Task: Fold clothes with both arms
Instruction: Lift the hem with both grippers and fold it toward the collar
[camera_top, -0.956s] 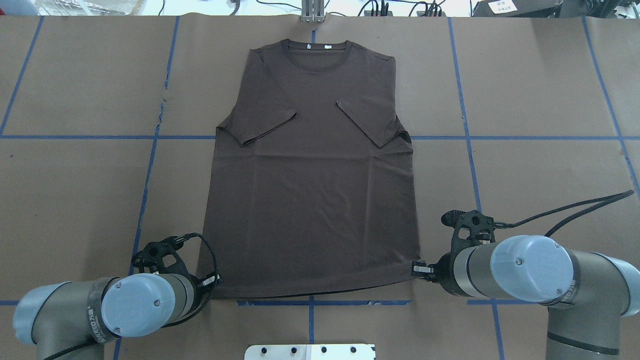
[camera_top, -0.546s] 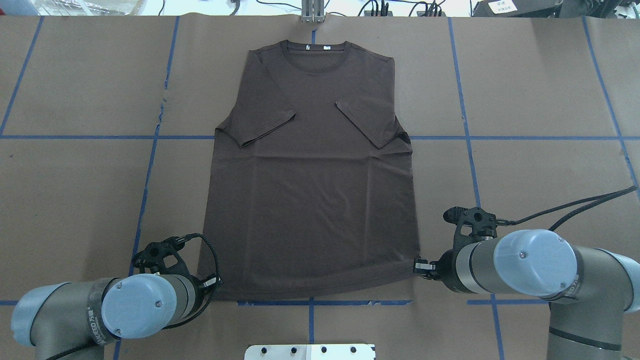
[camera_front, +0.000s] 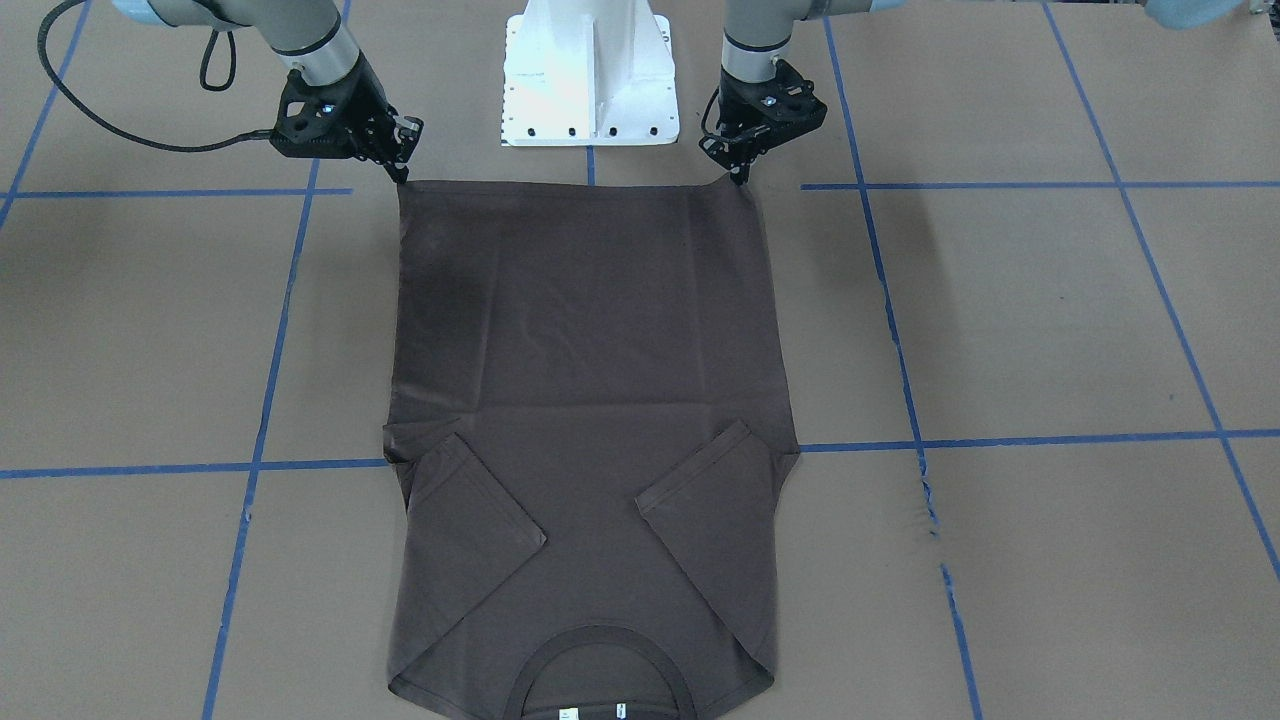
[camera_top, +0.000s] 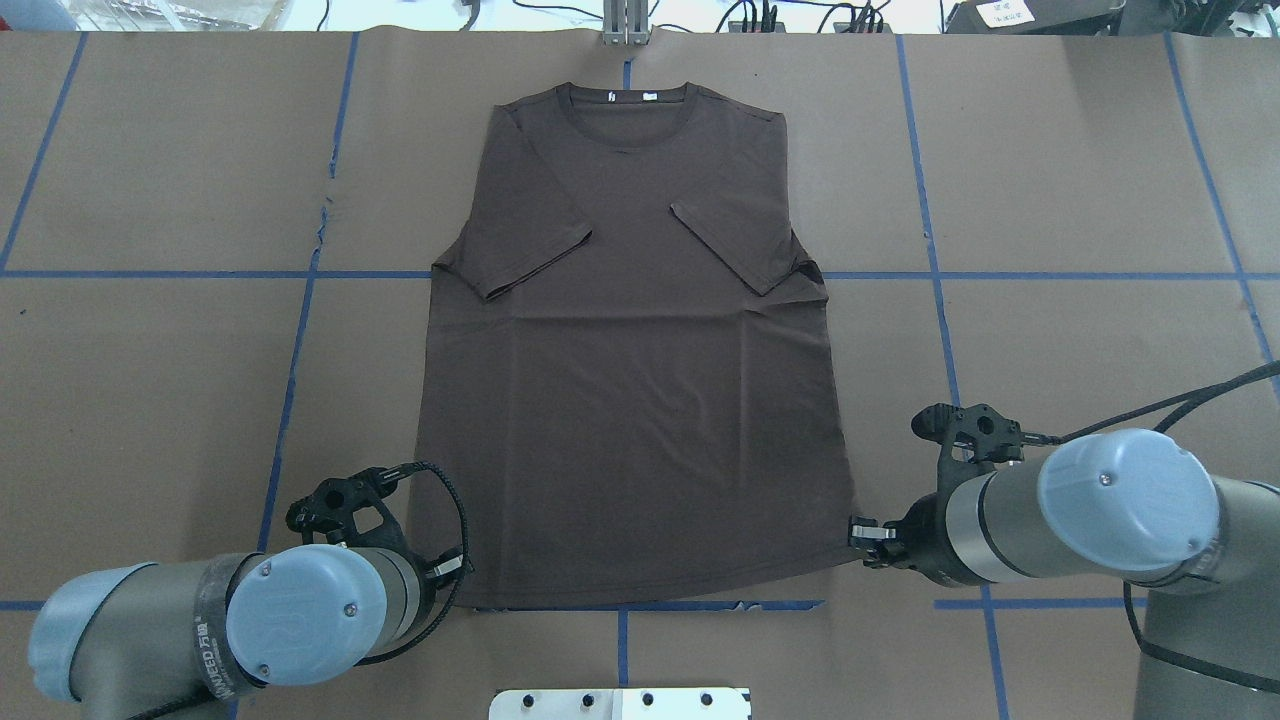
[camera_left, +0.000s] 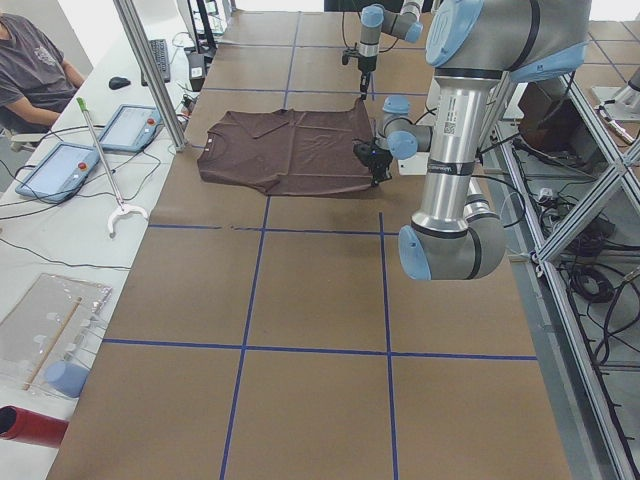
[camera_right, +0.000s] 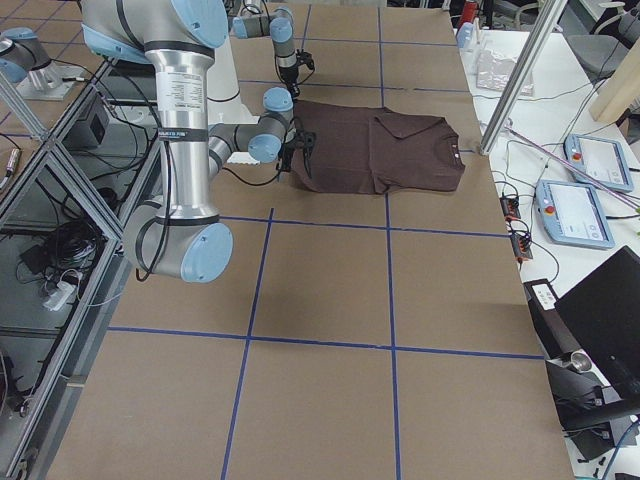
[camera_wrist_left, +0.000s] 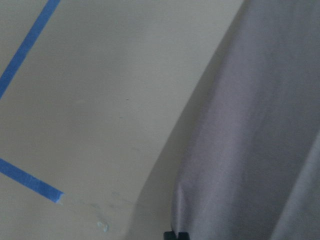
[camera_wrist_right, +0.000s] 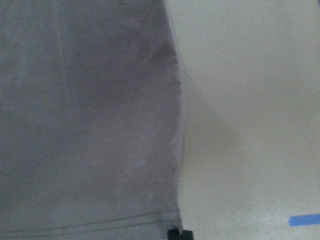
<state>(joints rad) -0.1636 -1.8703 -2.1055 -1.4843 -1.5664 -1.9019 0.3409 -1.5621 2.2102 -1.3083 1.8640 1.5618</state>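
— What are your fingers doing?

— My left gripper (camera_front: 738, 178) is pinched tight on one bottom corner of the dark brown short-sleeved cloth T-shirt (camera_top: 630, 400). My right gripper (camera_front: 402, 172) is pinched on the other bottom corner. The cloth puckers up right at my fingertips, with a shadow under it. So I think the corners are a bit off the brown paper table (camera_top: 1080, 200).

— Where is the rest of the shirt?

— It lies flat and stretches straight away from my fingers. The bottom hem (camera_top: 640, 592) runs between my two grippers. Further out, the two short sleeves (camera_top: 525, 250) are folded in on the chest. The round ribbed collar (camera_top: 627, 105) is at the far end.

— Which arm is nearer?

— Both are the same. I guess the next move is to lift both corners and pull them back together, away from the collar.
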